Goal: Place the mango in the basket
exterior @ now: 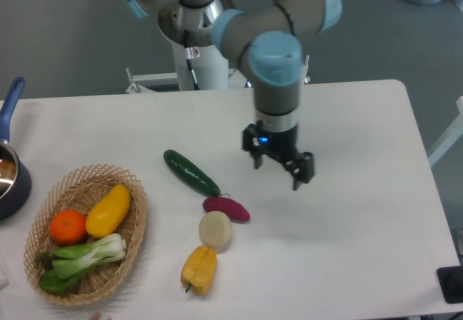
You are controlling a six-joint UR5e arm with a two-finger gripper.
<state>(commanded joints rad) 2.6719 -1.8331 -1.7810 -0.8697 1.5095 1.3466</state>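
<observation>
Mango (pixel 108 211): lying in the basket (pixel 137 222), touching the orange (pixel 67 226).
Greens (pixel 79 256): lying in the basket just below the mango.
Claw (pixel 278 171): hanging above the counter (pixel 362 211), fingers spread, gripping nothing, well apart from the basket.
Counter items: cucumber (pixel 190 171), purple sweet potato (pixel 226 208), pale round vegetable (pixel 215 229), yellow bell pepper (pixel 199 269) sitting between basket and claw.
Pot (pixel 10 168): showing at the left edge.

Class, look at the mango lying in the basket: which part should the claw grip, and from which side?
Grip the mango across its narrow middle, coming from above. It lies tilted in the basket, and the orange and greens crowd its lower end.
</observation>
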